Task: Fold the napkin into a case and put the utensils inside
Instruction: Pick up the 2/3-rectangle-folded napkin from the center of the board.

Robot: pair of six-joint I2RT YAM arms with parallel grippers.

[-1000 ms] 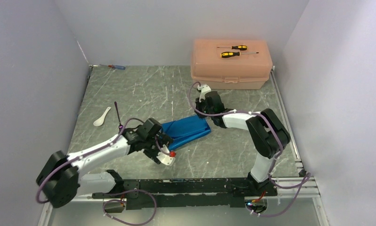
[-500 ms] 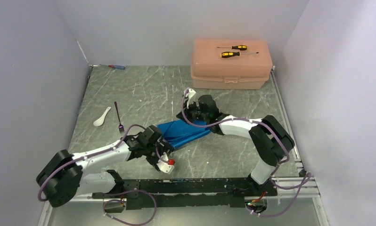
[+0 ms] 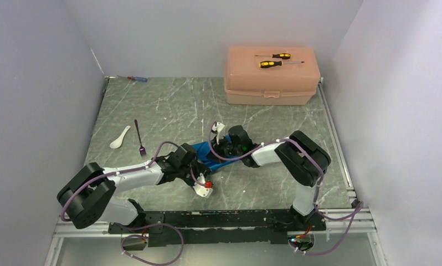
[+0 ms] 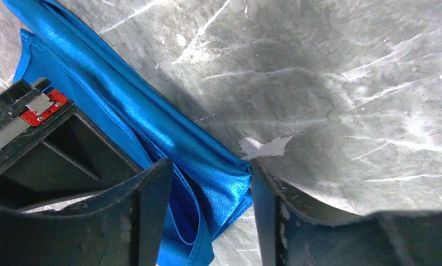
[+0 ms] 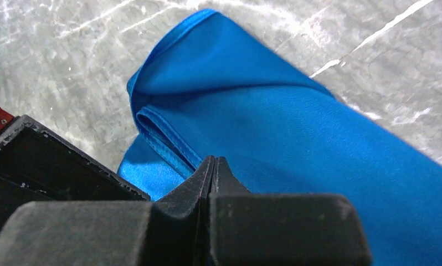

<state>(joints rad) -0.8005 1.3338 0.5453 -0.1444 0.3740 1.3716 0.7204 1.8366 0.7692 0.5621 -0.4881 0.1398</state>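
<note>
The bright blue napkin [image 3: 206, 151] lies folded into a narrow strip at the table's middle, mostly covered by both grippers. My left gripper [image 3: 198, 164] is open, and in the left wrist view [image 4: 207, 185] its fingers straddle a folded corner of the napkin [image 4: 124, 105] on the table. My right gripper [image 3: 219, 151] is shut and empty; in the right wrist view [image 5: 213, 163] its tip rests over the napkin [image 5: 296, 127]. The purple fork [image 3: 139, 137] and white spoon [image 3: 119, 137] lie side by side on the table to the left.
A peach plastic box [image 3: 271, 83] stands at the back right with two yellow-and-black screwdrivers [image 3: 275, 60] on its lid. A small blue-and-red screwdriver [image 3: 137, 78] lies at the back left corner. Grey walls close in three sides.
My right gripper has swung left and toward me, down onto the napkin. My left gripper has shifted right along the napkin's near end. Less of the napkin shows.
</note>
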